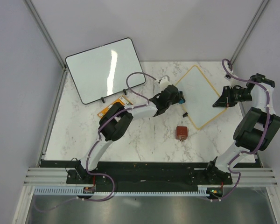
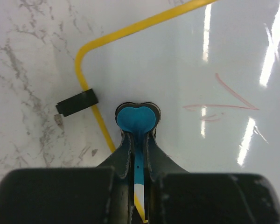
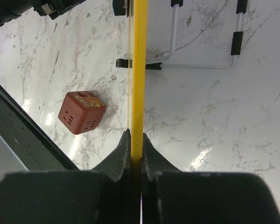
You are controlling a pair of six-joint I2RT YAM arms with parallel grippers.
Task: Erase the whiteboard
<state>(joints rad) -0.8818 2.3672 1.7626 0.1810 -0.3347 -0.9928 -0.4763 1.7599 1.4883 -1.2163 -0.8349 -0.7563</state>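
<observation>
Glossy yellow-framed whiteboard, faint red strokes, right of centre on marble table. Left jaws pinch a blue heart-shaped eraser over its corner; right jaws clamp its thin frame. Red cube near.

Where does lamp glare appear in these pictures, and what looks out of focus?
Top external: one bright streak on the black-framed board. Left wrist: several streaks on the whiteboard; left gripper blurred. Right wrist: soft patches on the table; right gripper blurred.
</observation>
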